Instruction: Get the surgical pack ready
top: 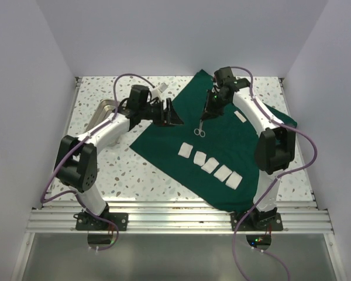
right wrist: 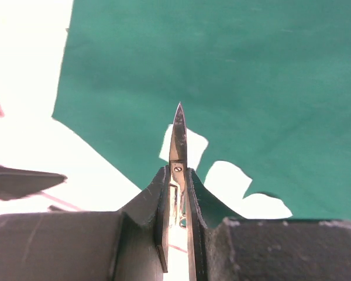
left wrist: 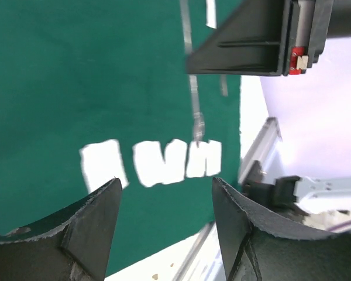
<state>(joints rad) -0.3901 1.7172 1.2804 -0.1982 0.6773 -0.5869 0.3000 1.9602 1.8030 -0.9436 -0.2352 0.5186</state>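
Top external: table [top: 123,175] carries the green drape [top: 164,143], spread flat on a diagonal. Left gripper [top: 174,114] hovers above the drape's left part, jaws spread. Right gripper [top: 209,110] sits over the drape's middle, pinching scissors [top: 200,130] near the pivot. Five gauze squares [top: 210,165] lie in a row on the drape, near the scissors.
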